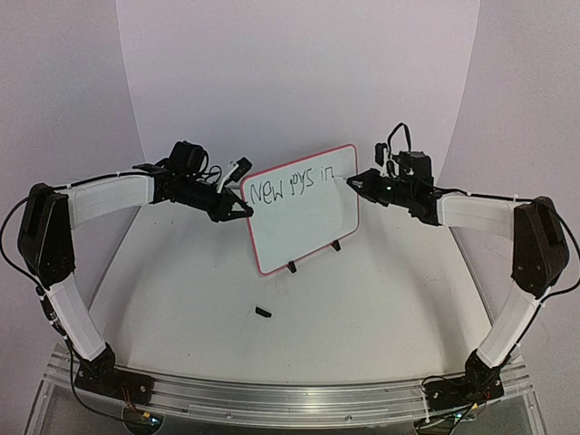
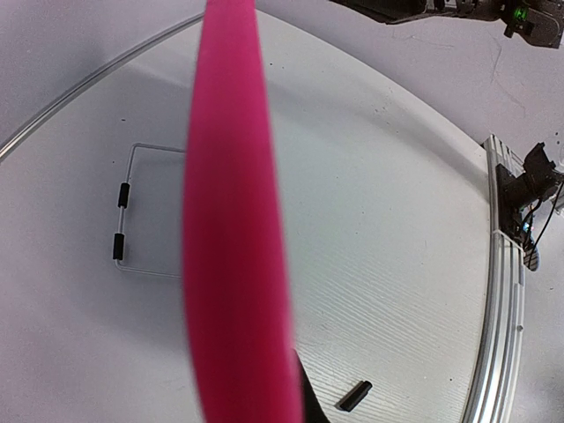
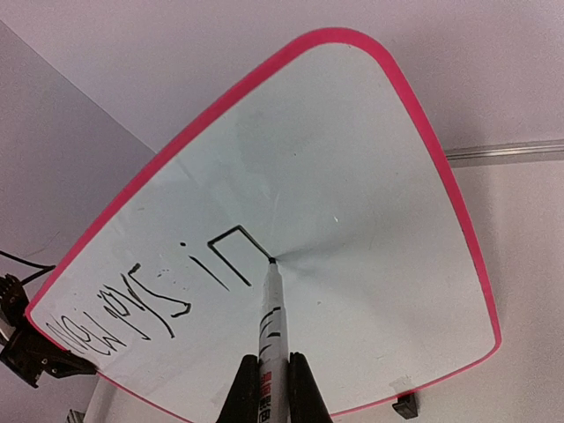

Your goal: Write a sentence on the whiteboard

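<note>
The whiteboard (image 1: 304, 227), white with a red-pink frame, stands tilted on black feet (image 1: 292, 267) in mid-table. My left gripper (image 1: 245, 207) is shut on its left edge; in the left wrist view the frame (image 2: 233, 229) is a blurred pink band against one dark finger (image 2: 310, 407). My right gripper (image 3: 271, 388) is shut on a white marker pen (image 3: 271, 322). The pen's tip touches the board at the end of the letter "n". The sentence (image 1: 299, 186) is one row of black letters ending in "in" (image 3: 225, 260).
A small black pen cap (image 1: 264, 314) lies on the table in front of the board, also seen as the cap (image 2: 355, 396). A thin wire stand (image 2: 123, 220) with black sleeves rests behind the board. A metal rail (image 1: 290, 399) runs along the near edge.
</note>
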Controlling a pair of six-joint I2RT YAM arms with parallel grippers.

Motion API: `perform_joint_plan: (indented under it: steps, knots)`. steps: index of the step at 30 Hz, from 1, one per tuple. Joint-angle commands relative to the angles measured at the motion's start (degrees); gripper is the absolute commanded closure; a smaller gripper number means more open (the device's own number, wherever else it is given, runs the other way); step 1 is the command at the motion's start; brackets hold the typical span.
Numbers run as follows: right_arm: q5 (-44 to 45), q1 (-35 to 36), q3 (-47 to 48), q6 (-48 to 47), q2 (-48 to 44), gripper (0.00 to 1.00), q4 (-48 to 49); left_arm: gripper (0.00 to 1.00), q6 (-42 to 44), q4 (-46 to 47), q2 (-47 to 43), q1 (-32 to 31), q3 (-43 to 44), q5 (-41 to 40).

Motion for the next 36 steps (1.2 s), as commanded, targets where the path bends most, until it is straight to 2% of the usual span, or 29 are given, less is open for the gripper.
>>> perform_joint_plan:
  steps: [1,8,17,21,27,32,36]
  knots:
    - [1.1,-0.3,-1.2,-0.3,-1.6,1.00,1.1,1.00,1.2,-6.6,1.4,-1.5,0.6,1.3]
    - [1.1,-0.3,-1.3,-0.5,-3.9,1.00,1.1,1.00,1.2,-6.6,1.4,-1.5,0.6,1.2]
    - [1.4,-0.3,-5.0,-2.6,-12.1,1.00,-1.7,1.00,1.0,-6.6,1.1,-1.5,0.6,1.4]
    - [-1.3,-0.2,-5.3,-2.9,-13.9,1.00,-3.3,1.00,0.9,-6.6,1.0,-1.6,0.6,1.4]
    - [-2.1,1.2,-6.5,-2.4,-14.1,1.00,-3.3,1.00,0.7,-6.6,1.1,-1.7,0.6,1.2]
    - [3.1,1.6,-7.2,-2.5,-13.0,1.00,-3.6,1.00,0.7,-6.6,1.3,-1.8,0.6,1.1]
    - [3.7,1.3,-4.7,-3.2,-10.9,1.00,-3.6,1.00,0.8,-6.6,1.4,-1.8,0.5,1.1]
